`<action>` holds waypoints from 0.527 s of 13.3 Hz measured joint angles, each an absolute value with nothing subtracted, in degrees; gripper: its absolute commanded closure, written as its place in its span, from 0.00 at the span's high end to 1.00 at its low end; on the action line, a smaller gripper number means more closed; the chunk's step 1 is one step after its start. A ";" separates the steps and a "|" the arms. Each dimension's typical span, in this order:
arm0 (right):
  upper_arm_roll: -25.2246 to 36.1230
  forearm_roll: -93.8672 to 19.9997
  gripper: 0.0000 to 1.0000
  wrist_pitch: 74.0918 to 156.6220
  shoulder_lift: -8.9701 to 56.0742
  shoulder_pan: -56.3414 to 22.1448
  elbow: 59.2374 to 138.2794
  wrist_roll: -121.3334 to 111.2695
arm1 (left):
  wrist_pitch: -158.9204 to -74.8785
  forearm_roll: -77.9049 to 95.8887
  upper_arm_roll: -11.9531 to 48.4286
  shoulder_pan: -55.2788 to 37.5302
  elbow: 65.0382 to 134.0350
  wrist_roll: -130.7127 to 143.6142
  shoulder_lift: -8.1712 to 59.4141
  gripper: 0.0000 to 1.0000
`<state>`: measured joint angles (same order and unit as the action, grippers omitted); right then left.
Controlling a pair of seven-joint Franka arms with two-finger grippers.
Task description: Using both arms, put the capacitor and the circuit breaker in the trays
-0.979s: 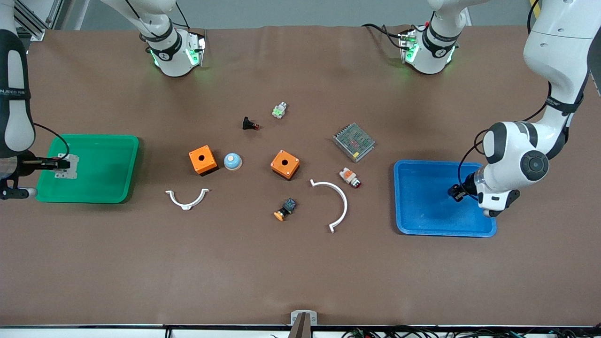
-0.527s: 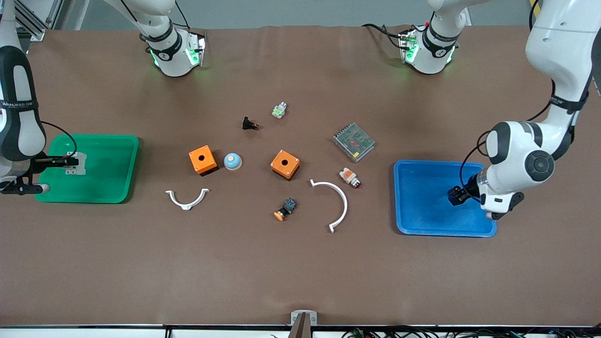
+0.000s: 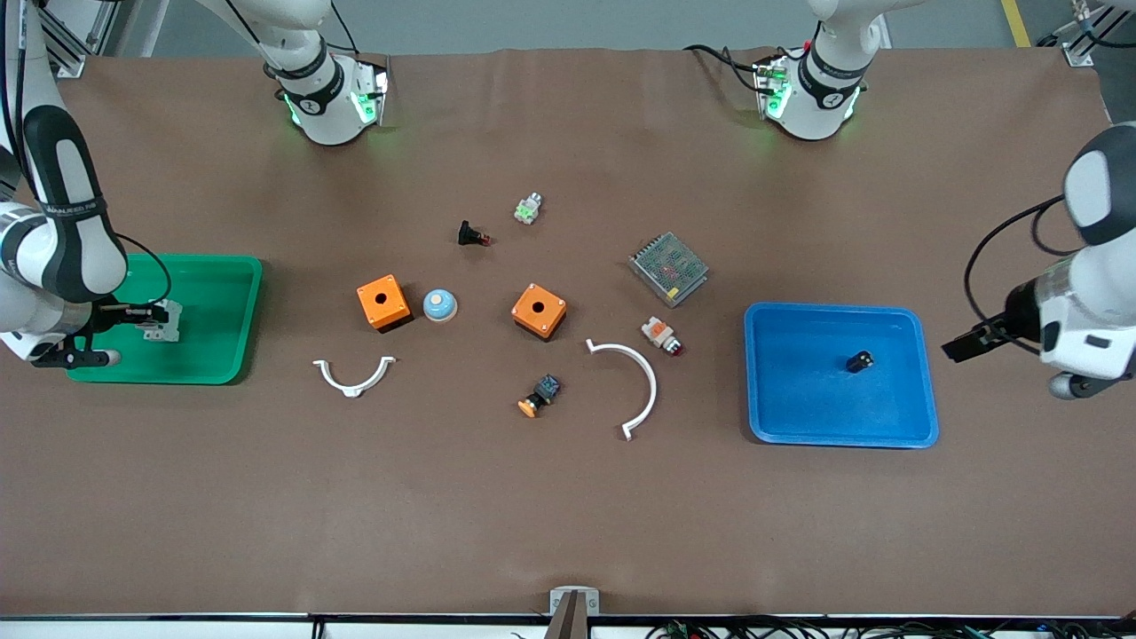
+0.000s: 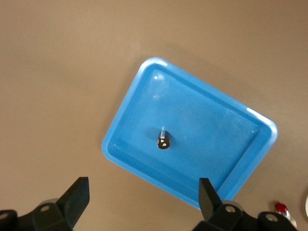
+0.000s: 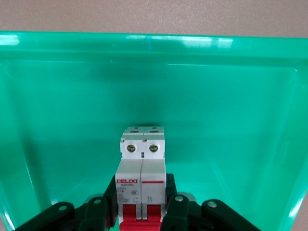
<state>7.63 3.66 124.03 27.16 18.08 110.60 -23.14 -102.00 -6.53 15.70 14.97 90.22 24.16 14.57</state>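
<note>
The capacitor (image 3: pixel 858 361), a tiny black cylinder, lies in the blue tray (image 3: pixel 887 435); it also shows in the left wrist view (image 4: pixel 164 140) inside the tray (image 4: pixel 122 149). My left gripper (image 3: pixel 958 346) is open and empty over the bare table beside the tray, toward the left arm's end; in its wrist view the gripper (image 4: pixel 143 192) has its jaws wide apart. My right gripper (image 3: pixel 133 312) is shut on the white-grey circuit breaker (image 3: pixel 166 321) over the green tray (image 3: pixel 222 364). In the right wrist view the gripper (image 5: pixel 142 204) clamps the breaker (image 5: pixel 142 163) at its red levers, low inside the tray (image 5: pixel 240 120).
Between the trays lie two orange boxes (image 3: pixel 383 302) (image 3: pixel 539 311), a blue-white dome (image 3: pixel 439 304), two white curved pieces (image 3: pixel 353 377) (image 3: pixel 639 386), a black push-button (image 3: pixel 470 235), a white-and-orange push-button (image 3: pixel 661 335), a metal mesh box (image 3: pixel 668 268) and other small parts.
My left gripper let go of the capacitor in the blue tray and pulled away toward the left arm's end. My right gripper carried the circuit breaker farther in over the green tray.
</note>
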 measured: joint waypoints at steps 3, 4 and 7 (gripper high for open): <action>7.62 3.66 1.00 124.13 27.16 18.28 110.69 -23.15 | -98.04 -6.53 15.58 15.09 86.52 14.40 11.63 1.00; 7.62 3.66 1.00 124.06 27.10 18.41 110.68 -23.15 | -96.52 -6.53 15.57 15.09 86.21 12.74 10.07 1.00; 7.52 3.66 1.00 120.33 25.21 18.52 110.06 -23.16 | -94.18 -6.53 15.60 15.04 86.12 8.27 5.60 1.00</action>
<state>7.52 3.66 120.33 25.21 18.52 110.06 -23.16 -94.18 -6.53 15.60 15.04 86.12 8.27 5.60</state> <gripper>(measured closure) 0.137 0.000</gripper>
